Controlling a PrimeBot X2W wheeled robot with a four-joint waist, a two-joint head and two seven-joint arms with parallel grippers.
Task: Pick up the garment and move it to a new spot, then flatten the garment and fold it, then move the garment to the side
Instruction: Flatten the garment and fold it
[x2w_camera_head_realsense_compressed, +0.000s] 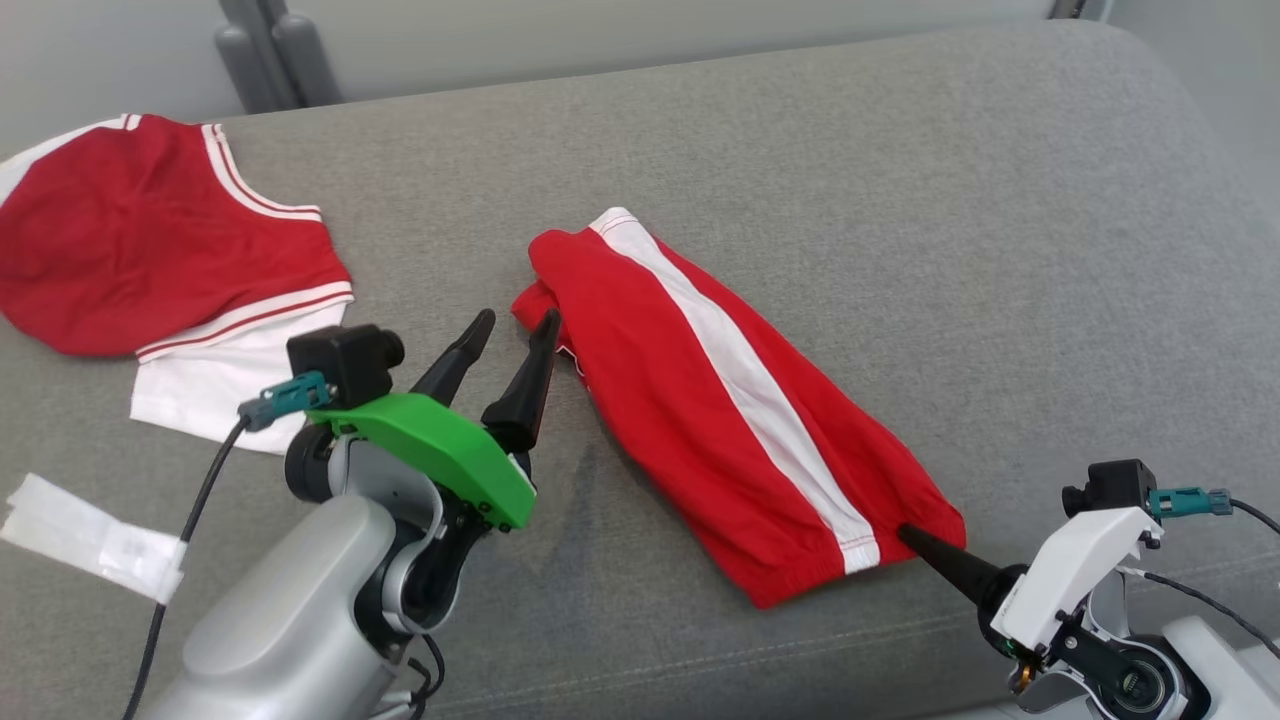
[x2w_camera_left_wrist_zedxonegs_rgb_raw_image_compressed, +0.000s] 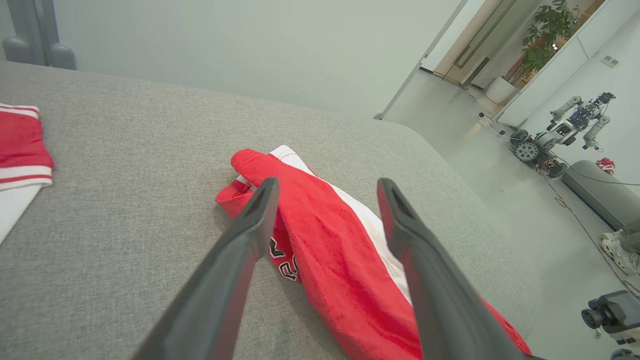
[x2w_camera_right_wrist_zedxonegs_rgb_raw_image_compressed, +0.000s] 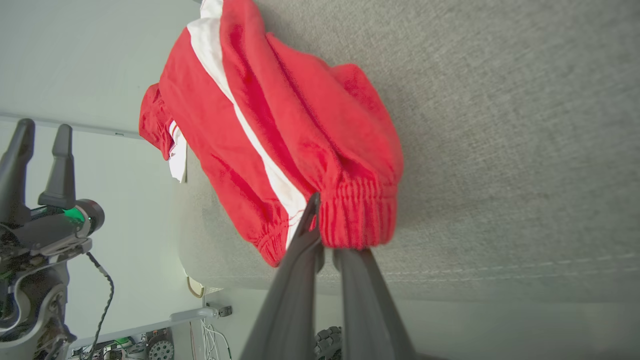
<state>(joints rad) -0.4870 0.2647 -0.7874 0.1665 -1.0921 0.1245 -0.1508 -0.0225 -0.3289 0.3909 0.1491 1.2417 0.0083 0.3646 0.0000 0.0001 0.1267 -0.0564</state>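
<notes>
The garment is a pair of red shorts with a white side stripe, lying folded lengthwise and slanted across the grey cushion. My right gripper is shut on its ribbed hem at the lower right end; in the right wrist view one finger lies over the hem of the garment and the other goes under it. My left gripper stands open just left of the garment's upper end, apart from the cloth. In the left wrist view that gripper frames the garment, where some lettering shows on a lower layer.
A second red and white garment lies at the cushion's far left, with a white strip near the front left. Grey posts stand behind. The cushion's front seam runs close to my right gripper. Another robot stands on the floor beyond.
</notes>
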